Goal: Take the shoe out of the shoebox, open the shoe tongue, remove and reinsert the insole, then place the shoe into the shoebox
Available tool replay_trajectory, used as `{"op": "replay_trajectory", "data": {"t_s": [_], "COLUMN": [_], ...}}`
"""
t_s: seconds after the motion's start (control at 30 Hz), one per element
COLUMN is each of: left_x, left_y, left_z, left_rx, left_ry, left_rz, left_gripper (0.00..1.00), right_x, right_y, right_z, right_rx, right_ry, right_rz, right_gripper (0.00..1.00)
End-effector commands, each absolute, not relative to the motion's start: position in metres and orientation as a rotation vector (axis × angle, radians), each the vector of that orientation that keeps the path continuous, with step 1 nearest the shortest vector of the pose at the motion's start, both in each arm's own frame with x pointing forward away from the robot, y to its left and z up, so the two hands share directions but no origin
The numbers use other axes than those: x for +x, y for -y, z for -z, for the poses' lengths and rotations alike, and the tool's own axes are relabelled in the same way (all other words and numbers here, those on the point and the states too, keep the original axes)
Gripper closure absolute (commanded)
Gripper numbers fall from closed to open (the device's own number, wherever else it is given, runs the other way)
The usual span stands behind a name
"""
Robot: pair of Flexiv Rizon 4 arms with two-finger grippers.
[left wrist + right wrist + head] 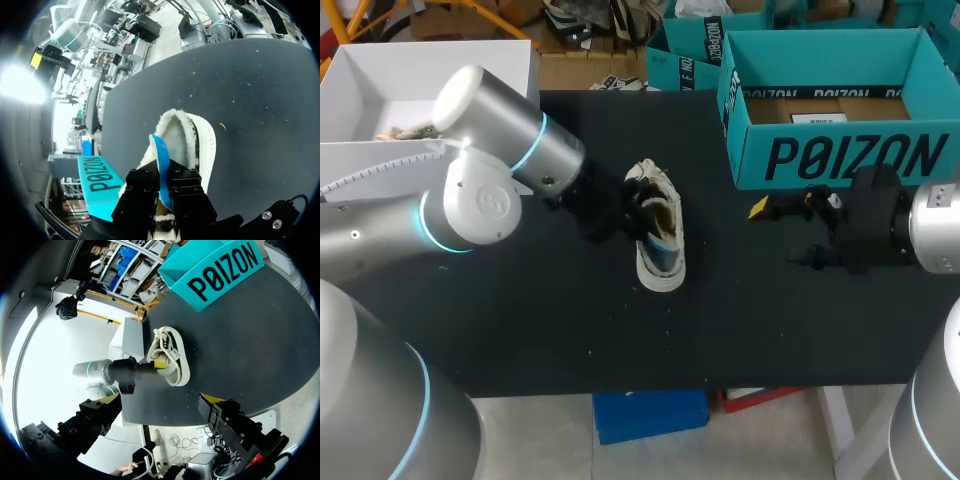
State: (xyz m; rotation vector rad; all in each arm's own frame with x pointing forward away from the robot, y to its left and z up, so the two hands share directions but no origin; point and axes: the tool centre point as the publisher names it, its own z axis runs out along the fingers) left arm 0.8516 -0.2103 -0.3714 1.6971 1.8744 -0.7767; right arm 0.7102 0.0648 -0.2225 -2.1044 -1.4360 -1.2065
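The white low-top shoe with fleecy lining (660, 250) lay near the middle of the black bench (520, 320), outside the teal cardboard shoebox (840, 155), which stood at about 2 o'clock from it. The left claw (164, 176) was at the shoe's opening, its fingers pressed together on the thin blue insole (159, 152), which stood up out of the shoe. The right claw (782, 232) hung at 3 o'clock from the shoe, fingers wide apart, holding nothing.
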Motion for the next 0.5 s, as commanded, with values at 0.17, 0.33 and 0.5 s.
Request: {"op": "replay_trajectory", "data": {"t_s": [0.17, 0.33, 0.5], "left_x": [0.853, 0.854, 0.855], "left_y": [0.217, 0.218, 0.216], "left_z": [0.387, 0.399, 0.404], "left_rx": [1.755, 1.779, 1.777], "left_ry": [-1.906, -1.928, -1.951], "left_rz": [0.686, 0.653, 0.648], "left_gripper": [0.96, 0.92, 0.64], "right_x": [0.71, 0.71, 0.71], "right_y": [-0.065, -0.065, -0.065], "right_z": [0.222, 0.222, 0.222], "right_rx": [-2.105, -2.105, -2.105], "right_ry": [1.436, 1.436, 1.436], "right_rz": [1.205, 1.205, 1.205], "right_gripper": [0.0, 0.0, 0.0]}}
